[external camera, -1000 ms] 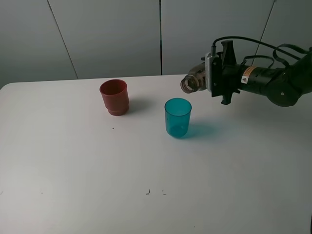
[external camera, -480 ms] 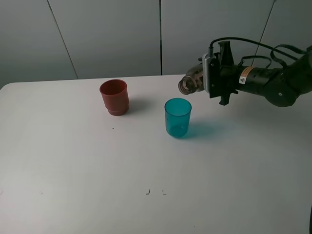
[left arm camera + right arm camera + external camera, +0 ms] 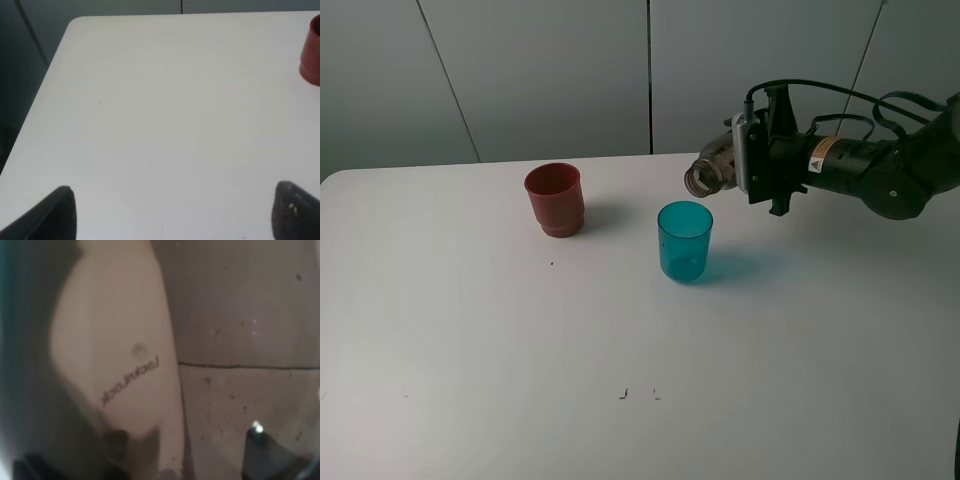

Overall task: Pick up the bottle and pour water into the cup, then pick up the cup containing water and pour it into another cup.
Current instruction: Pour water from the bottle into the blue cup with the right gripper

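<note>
While the right gripper [image 3: 752,160] was clenched around the body of the bottle [image 3: 712,172], the bottle lay almost level in the air. Its long axis ran from the gripper toward the blue cup [image 3: 684,240], with the open mouth tipped slightly down. The mouth hung above the blue cup, a little right of and behind its rim, and no stream of water could be made out. I judged the pour needed a small shift toward the cup's centre and more tilt. The right arm reached in from the right of the blue cup, forearm near level. The red cup [image 3: 555,198] stood upright well left of the blue cup. The left gripper [image 3: 175,215], released and empty, hung over the table [image 3: 150,100], much farther from the blue cup.
</note>
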`<state>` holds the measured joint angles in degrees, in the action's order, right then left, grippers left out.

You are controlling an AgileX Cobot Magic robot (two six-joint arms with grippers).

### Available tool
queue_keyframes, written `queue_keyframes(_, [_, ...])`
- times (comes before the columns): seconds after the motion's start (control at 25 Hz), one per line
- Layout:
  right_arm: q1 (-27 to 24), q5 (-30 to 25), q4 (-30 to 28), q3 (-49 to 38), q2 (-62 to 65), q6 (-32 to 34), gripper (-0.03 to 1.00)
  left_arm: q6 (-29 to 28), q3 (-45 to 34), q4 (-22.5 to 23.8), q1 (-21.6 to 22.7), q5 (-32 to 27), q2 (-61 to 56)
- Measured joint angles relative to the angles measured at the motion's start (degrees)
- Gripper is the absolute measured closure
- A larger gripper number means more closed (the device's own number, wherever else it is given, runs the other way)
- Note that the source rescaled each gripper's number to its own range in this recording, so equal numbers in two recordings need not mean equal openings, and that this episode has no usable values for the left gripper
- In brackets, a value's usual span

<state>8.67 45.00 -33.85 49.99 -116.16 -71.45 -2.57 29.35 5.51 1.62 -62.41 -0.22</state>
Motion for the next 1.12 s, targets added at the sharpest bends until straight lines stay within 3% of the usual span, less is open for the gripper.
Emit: queue_keyframes(1.12, [1.0, 0.0, 0.4, 0.0, 0.0, -5.8, 0.96, 0.0, 0.0, 0.0, 0.0, 0.0, 0.0])
